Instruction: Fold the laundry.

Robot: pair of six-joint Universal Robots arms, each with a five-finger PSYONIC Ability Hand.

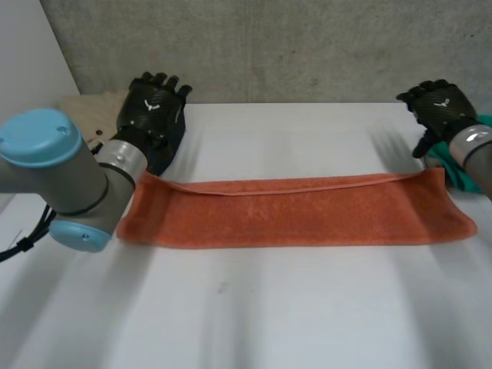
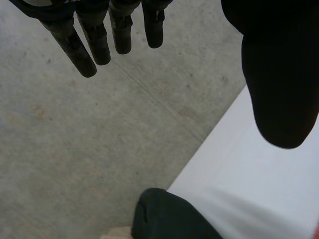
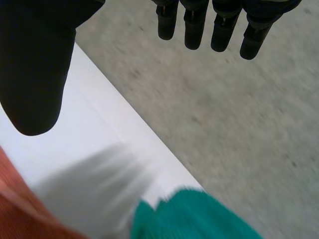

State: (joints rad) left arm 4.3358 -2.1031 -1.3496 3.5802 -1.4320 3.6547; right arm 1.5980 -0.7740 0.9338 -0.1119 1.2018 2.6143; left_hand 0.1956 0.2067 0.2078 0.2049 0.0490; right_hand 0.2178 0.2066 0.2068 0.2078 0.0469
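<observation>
orange towel (image 1: pixel 296 211) is lying flat on the white bench (image 1: pixel 269 307), folded into one long strip that runs side to side, with the doubled edge on the side toward the concrete wall (image 1: pixel 269 46). left hand (image 1: pixel 154 115) is up by the towel's left end, on the wall side of it, and in its wrist view the fingers (image 2: pixel 94 45) are straight and spread with the thumb out to the side, nothing in them. right hand (image 1: pixel 440 108) is by the far right corner of the towel, and same deal there: fingers (image 3: pixel 192 30) released and straight, thumb apart, holding nothing. a green cloth (image 1: pixel 465 165) is bunched up just beside the towel's right end, near the right hand. a tan cloth (image 1: pixel 84 108) sits behind the left arm.
</observation>
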